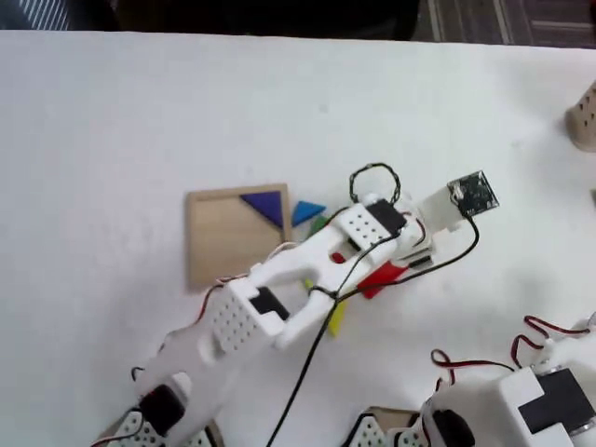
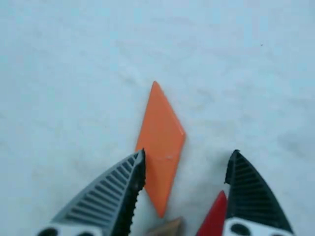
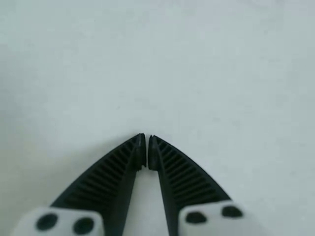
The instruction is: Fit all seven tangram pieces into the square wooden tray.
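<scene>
The square wooden tray lies left of centre with a dark blue triangle in its far right corner. A light blue triangle and a green piece lie just right of the tray. My left arm stretches over a red piece and a yellow piece. My left gripper is open over the table, with an orange parallelogram beside one finger. A red tip shows by the other finger. My right gripper is shut over bare table.
My right arm sits folded at the near right corner. A perforated tan object stands at the far right edge. The white table has free room to the left of and beyond the tray.
</scene>
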{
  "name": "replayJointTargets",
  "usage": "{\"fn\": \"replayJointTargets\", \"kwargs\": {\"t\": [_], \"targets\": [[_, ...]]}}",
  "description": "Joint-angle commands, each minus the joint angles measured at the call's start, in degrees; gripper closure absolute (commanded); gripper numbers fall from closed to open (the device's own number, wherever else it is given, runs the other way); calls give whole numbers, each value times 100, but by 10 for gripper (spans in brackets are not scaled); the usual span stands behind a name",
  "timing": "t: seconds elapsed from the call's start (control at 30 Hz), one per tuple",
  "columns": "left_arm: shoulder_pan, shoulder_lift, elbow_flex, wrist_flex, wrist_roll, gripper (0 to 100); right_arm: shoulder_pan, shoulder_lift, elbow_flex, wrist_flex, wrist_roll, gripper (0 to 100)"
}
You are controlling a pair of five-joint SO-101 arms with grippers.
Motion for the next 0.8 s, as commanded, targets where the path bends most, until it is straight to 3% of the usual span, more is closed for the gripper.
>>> {"fn": "replayJointTargets", "kwargs": {"t": [0.0, 0.1, 0.2, 0.67, 0.77], "targets": [[-66, 66, -607, 246, 62, 846, 13, -198, 18, 127, 167, 981], [-57, 198, -818, 290, 62, 990, 13, -198, 18, 127, 185, 981], [-66, 198, -870, 422, 70, 947, 13, -198, 9, 127, 185, 981], [-110, 119, -888, 695, 53, 971, 13, -207, 9, 127, 202, 981], [-127, -13, -1037, 905, 26, 884, 4, -207, 9, 163, 202, 981]]}}
